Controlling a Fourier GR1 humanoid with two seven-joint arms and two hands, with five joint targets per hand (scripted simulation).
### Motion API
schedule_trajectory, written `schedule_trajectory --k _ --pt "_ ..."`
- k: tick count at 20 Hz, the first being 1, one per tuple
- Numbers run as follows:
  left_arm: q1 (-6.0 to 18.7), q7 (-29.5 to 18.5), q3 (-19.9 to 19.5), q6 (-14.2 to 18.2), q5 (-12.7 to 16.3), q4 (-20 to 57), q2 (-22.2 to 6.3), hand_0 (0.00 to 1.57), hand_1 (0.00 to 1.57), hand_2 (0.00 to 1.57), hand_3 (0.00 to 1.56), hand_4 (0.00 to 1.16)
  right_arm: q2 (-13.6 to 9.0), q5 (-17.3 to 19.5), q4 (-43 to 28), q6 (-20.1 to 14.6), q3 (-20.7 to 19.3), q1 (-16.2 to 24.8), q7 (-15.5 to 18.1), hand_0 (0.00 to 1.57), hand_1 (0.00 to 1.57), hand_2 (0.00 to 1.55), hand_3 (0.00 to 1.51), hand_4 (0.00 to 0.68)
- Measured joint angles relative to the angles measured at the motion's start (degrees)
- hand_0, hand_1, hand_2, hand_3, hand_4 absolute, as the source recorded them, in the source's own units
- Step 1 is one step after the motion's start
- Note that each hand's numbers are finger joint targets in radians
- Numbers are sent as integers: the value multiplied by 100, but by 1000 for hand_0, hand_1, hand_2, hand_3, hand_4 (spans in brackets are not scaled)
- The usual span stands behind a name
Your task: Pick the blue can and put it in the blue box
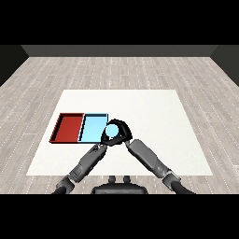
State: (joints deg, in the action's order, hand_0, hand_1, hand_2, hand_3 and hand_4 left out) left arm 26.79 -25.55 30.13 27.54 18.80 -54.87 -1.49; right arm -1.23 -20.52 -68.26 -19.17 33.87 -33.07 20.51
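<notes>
The blue can (112, 131) stands upright, its light round top showing, just at the right edge of the light blue tray (91, 128). My right hand (124, 130) is curled round the can from the right and behind. My left hand (105, 141) lies close against the can's lower left side, at the tray's near right corner, and is largely merged with the dark shape of the other hand. I cannot tell whether the can rests on the table or is lifted.
A red tray (68, 127) lies directly left of the blue tray, sharing a wall. Both sit at the left of the white table (154, 116), whose right half and far part are bare. Both forearms cross the near table edge.
</notes>
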Motion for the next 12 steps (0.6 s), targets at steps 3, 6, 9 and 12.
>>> schedule_trajectory --k 3,6,9,12 --pt "-68 72 19 -43 26 -71 32 1571 1571 1516 1448 1097 -3 -57 -219 136 -99 178 -167 0 0 0 0 0" --pt "-38 55 -55 -126 77 -36 72 1571 1571 1516 1448 1097 41 -37 -263 146 -193 180 -292 0 0 0 0 0" --pt "-2 -23 -141 -220 120 107 100 1571 1571 1520 1454 1121 72 -46 -245 202 -302 183 -332 0 0 0 0 0" --pt "-61 -32 -177 -211 62 65 110 1571 1571 1549 1480 1137 91 -73 -310 109 -245 137 -376 0 0 0 0 0"
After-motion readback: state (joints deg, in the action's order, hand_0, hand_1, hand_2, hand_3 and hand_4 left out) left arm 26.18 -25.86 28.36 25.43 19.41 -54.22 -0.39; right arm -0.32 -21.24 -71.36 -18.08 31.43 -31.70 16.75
